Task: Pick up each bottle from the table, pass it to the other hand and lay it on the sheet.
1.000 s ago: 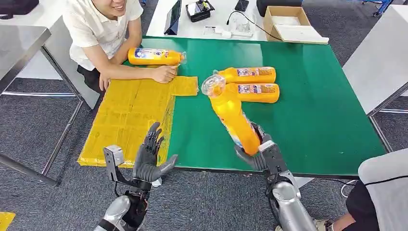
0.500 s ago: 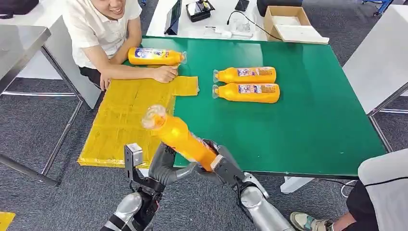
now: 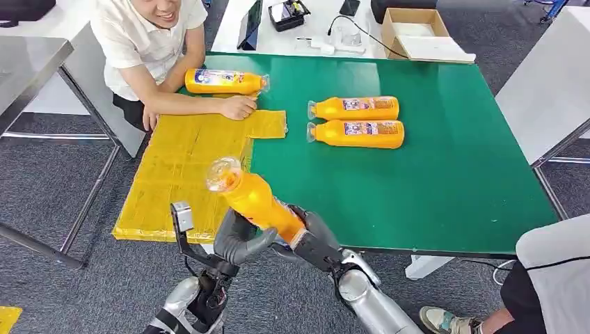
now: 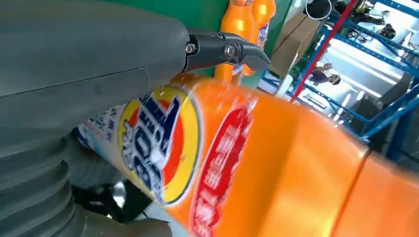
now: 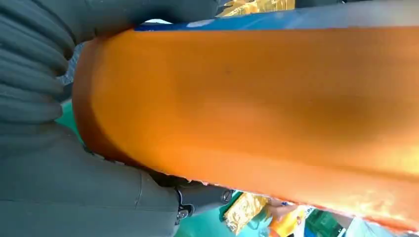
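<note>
Passing bottle (image 3: 261, 204) hand to hand off the table's near edge — right hand (image 3: 314, 240) grips its base | left hand (image 3: 236, 239) open around its middle | next: right lets go, left carries to sheet (image 3: 184, 163)

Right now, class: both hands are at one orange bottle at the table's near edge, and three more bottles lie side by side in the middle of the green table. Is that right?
Not quite. The head view shows two bottles side by side there, not three. Both hands are at one orange bottle.

Silver arms end in dark grey hands: left hand (image 3: 236, 240), right hand (image 3: 313, 240). Ribbed grey covers, small screws at the fingers.
</note>
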Tool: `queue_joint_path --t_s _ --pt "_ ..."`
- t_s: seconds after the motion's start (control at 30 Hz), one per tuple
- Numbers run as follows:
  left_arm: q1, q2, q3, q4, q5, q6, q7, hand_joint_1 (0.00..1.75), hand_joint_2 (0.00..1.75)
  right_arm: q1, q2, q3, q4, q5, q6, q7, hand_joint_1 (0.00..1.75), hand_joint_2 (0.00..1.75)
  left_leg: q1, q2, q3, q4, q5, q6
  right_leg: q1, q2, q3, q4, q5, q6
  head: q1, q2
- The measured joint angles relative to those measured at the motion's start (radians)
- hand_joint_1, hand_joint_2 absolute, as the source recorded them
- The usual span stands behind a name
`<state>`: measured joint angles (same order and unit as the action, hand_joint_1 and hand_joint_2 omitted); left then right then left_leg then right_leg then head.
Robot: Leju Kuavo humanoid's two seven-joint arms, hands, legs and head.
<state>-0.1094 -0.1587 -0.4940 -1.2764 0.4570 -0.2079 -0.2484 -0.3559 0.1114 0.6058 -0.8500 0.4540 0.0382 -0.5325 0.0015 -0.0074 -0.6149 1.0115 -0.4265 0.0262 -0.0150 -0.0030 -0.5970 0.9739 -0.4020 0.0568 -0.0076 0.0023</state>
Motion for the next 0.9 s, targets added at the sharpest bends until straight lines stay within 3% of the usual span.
queue_joint_path --t_s 0.17,0.2,0.23,0.3,0.4,0.57,0.67,0.7,0.73,0.9 --pt "0.002 0.000 0.008 -0.002 0.034 -0.011 0.013 0.00 1.75 -0.006 0.004 0.008 0.019 0.001 -0.008 -0.003 1.31 1.75 0.000 0.000 0.000 0.000 0.000 0.000 0.000 0.000 0.000 0.000 0.000 0.000 0.000 0.000" --pt "0.003 0.000 0.010 -0.002 0.054 -0.016 0.022 0.68 1.75 -0.008 0.004 0.012 0.022 0.006 -0.017 -0.003 1.26 1.75 0.000 0.000 0.000 0.000 0.000 0.000 0.000 0.000 0.000 0.000 0.000 0.000 0.000 0.000" --pt "0.003 0.001 0.011 -0.003 0.066 -0.016 0.032 1.75 1.75 -0.010 0.005 0.017 0.027 0.017 -0.034 -0.003 1.22 1.75 0.000 0.000 0.000 0.000 0.000 0.000 0.000 0.000 0.000 0.000 0.000 0.000 0.000 0.000" --pt "0.002 0.003 0.011 -0.002 0.080 0.000 0.054 1.75 1.75 -0.014 0.005 0.029 0.040 0.052 -0.078 0.004 1.03 1.75 0.000 0.000 0.000 0.000 0.000 0.000 0.000 0.000 0.000 0.000 0.000 0.000 0.000 0.000" --pt "0.000 0.006 0.011 0.007 0.084 0.034 0.075 1.75 1.75 -0.025 0.010 0.053 0.060 0.131 -0.172 0.040 1.06 1.75 0.000 0.000 0.000 0.000 0.000 0.000 0.000 0.000 0.000 0.000 0.000 0.000 0.000 0.000" --pt "-0.001 0.009 0.014 0.026 0.113 0.059 0.098 1.75 1.75 -0.047 0.017 0.103 0.098 0.245 -0.288 0.106 0.98 1.75 0.000 0.001 0.000 0.000 0.000 0.000 0.000 0.000 -0.001 0.000 0.000 0.000 0.000 0.000" --pt "-0.004 0.009 0.016 0.034 0.100 0.088 0.094 1.75 1.75 -0.058 0.025 0.124 0.121 0.283 -0.337 0.135 0.70 1.75 0.000 0.001 0.000 0.000 0.000 0.000 0.000 0.000 -0.001 0.000 0.000 0.000 0.000 0.000" --pt "-0.004 0.009 0.015 0.034 0.082 0.110 0.086 1.75 1.75 -0.062 0.029 0.130 0.127 0.304 -0.361 0.154 0.49 1.75 0.000 0.001 0.000 0.000 0.000 0.000 0.000 0.000 -0.001 0.000 0.000 0.000 0.000 0.000" --pt "-0.005 0.009 0.014 0.034 0.063 0.131 0.077 1.75 1.75 -0.066 0.031 0.139 0.134 0.333 -0.394 0.177 0.05 1.75 0.000 0.001 0.000 0.000 0.000 0.000 0.000 0.000 -0.001 0.000 0.000 0.000 0.000 0.000" --pt "-0.012 0.008 0.014 0.032 0.009 0.183 0.059 1.75 1.75 -0.079 0.042 0.181 0.156 0.427 -0.493 0.254 0.00 1.75 0.000 0.000 0.000 0.000 0.000 0.000 0.000 0.000 -0.001 0.000 0.000 0.000 0.000 0.000"
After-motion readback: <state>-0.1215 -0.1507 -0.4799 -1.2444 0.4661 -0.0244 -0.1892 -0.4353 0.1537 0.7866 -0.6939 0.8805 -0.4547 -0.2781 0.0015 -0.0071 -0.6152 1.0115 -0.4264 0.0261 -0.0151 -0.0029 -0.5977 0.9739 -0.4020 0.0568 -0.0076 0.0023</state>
